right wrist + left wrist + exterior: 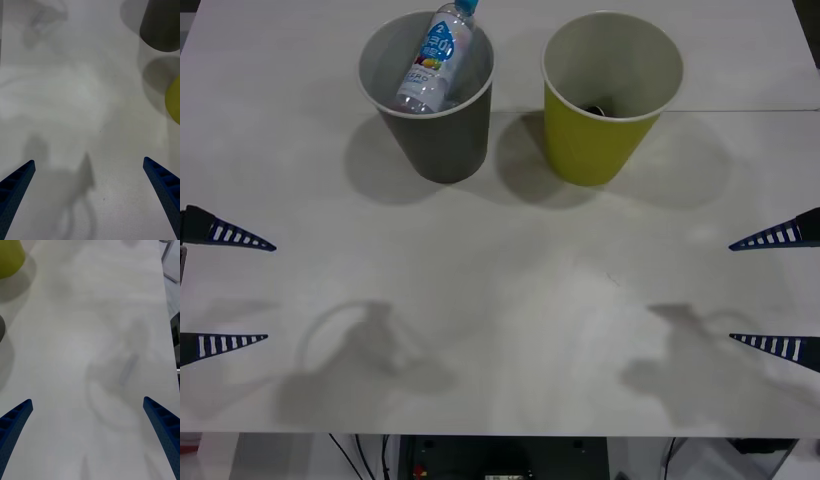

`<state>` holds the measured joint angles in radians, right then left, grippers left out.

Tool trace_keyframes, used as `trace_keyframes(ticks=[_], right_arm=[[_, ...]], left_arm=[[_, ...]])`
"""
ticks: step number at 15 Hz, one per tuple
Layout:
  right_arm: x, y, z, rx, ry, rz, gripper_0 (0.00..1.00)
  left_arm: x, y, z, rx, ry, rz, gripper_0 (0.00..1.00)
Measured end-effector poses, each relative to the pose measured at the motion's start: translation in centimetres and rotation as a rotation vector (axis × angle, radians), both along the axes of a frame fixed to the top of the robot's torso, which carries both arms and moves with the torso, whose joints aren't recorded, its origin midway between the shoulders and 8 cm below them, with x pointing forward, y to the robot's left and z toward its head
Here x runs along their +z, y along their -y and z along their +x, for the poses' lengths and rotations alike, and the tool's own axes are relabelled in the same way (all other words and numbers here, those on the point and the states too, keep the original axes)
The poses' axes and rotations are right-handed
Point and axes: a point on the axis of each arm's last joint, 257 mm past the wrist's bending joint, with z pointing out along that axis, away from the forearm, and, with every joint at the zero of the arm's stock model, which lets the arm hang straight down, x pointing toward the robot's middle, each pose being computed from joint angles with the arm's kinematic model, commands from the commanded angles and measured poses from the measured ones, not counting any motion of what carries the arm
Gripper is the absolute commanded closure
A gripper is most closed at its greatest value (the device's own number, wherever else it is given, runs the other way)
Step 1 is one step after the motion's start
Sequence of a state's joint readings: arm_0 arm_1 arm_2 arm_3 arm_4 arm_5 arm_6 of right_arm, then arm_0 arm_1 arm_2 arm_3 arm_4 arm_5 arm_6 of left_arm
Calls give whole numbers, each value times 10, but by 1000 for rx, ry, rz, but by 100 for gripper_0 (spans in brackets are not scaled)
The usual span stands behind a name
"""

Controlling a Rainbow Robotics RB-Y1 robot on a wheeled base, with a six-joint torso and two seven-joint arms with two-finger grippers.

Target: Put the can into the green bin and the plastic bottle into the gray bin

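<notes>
The plastic bottle (435, 60) leans inside the gray bin (435, 140) at the back left, its light blue cap poking over the far rim. To its right stands the green bin (595, 145), upright. A small dark shape (595, 108) lies at the green bin's bottom; I cannot tell if it is the can. My left gripper (270, 293) hangs open at the table's left side, and my right gripper (730, 292) is open at the right side, both far from the bins and holding nothing. The right wrist view shows the gray bin (161, 26) and the green bin (174, 99) beyond the right gripper (88, 160). The left wrist view shows the green bin (9, 257) beyond the left gripper (87, 400).
The white table (500, 300) stretches bare between the two grippers and the bins, marked by the arms' shadows. Its front edge runs along the bottom of the front view, with cables and the robot's base below it.
</notes>
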<state>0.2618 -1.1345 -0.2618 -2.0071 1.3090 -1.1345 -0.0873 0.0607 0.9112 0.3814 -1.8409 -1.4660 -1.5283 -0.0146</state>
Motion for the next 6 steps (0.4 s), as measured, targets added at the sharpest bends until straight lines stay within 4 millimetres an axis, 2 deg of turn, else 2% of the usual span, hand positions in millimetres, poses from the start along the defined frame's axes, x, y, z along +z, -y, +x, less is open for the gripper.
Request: trace_keyframes(ticks=[6], right_arm=[[0, 0, 0, 0, 0, 0, 0]], left_arm=[[-3, 5, -7, -39, -7, 2, 0]])
